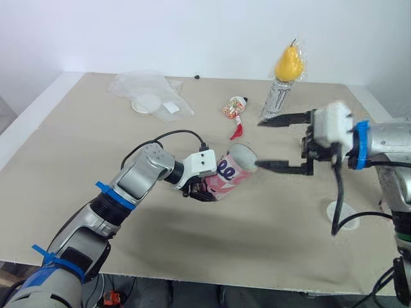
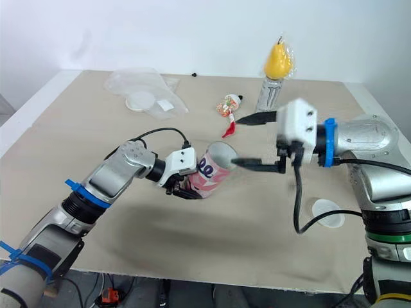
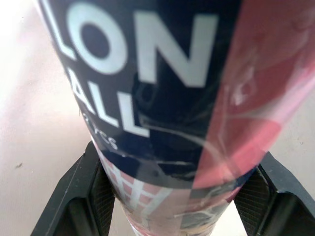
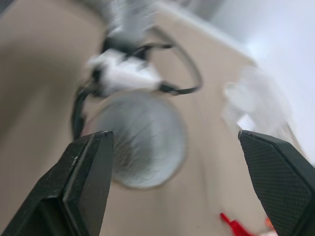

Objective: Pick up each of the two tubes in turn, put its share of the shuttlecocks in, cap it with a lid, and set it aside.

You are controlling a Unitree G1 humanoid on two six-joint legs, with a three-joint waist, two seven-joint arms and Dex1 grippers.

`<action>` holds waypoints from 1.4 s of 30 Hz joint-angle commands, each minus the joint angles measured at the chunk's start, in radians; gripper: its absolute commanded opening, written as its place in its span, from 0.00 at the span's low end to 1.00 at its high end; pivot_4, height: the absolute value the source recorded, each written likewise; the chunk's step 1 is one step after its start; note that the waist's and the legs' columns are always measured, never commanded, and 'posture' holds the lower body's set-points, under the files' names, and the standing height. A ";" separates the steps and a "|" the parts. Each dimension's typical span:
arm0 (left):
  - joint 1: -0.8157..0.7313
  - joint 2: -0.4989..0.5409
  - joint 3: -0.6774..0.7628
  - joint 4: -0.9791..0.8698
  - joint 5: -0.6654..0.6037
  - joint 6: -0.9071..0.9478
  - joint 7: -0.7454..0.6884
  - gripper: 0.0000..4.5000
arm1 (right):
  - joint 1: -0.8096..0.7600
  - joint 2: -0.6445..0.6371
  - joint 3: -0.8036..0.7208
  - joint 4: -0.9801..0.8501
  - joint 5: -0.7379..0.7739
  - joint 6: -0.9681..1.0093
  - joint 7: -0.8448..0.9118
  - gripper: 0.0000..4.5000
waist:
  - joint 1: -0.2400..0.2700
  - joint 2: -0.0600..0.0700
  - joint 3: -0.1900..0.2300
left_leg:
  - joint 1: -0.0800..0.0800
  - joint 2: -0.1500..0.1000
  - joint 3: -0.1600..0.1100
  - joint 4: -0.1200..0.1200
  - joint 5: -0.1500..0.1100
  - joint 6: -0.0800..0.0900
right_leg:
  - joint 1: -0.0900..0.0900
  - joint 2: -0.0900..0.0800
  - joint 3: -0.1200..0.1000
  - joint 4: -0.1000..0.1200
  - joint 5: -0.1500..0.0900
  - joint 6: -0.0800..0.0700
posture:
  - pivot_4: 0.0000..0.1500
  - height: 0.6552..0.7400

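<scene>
Over the beige surface (image 1: 77, 141) the left hand (image 1: 199, 191) clamps a tilted pink tube (image 1: 231, 172), its open mouth just beside the right hand (image 1: 259, 144), which is spread wide and empty. Behind stand a can (image 1: 276, 97), a red-tasselled ornament and a plastic bag (image 1: 151, 93); a white lid (image 1: 340, 210) lies nearer.

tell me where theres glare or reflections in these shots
Left wrist view: curved reflections streak the glossy tube clamped in the left gripper. Left eye view: the plastic bag shows pale highlights; the table looks matte, with a soft shadow across its near part.
</scene>
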 commanded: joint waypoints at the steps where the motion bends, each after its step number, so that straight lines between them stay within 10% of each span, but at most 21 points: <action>1: -0.003 0.011 -0.003 0.002 0.011 0.004 0.001 0.63 | 0.089 0.030 -0.170 0.024 0.063 0.145 -0.184 0.98 | 0.000 0.000 0.000 | 0.000 0.000 0.000 0.000 0.000 0.000 | 0.000 0.000 0.000 0.000 0.000 0.000 | 1.00 1.00; 8: 0.001 0.016 -0.011 -0.007 0.010 0.007 -0.004 0.63 | 0.319 0.177 -0.263 0.110 -0.088 0.164 -0.532 0.98 | -0.002 0.003 -0.002 | 0.000 -0.001 0.000 0.000 0.000 0.000 | 0.000 0.000 0.000 0.001 -0.001 0.000 | 1.00 1.00; 42: 0.037 0.047 -0.004 -0.067 0.006 0.064 0.031 0.63 | -0.117 0.337 -0.139 0.769 -0.304 -0.125 -0.651 0.98 | -0.008 0.006 -0.001 | 0.004 -0.001 0.001 -0.002 0.003 0.002 | 0.001 0.001 0.003 0.000 0.000 0.006 | 1.00 1.00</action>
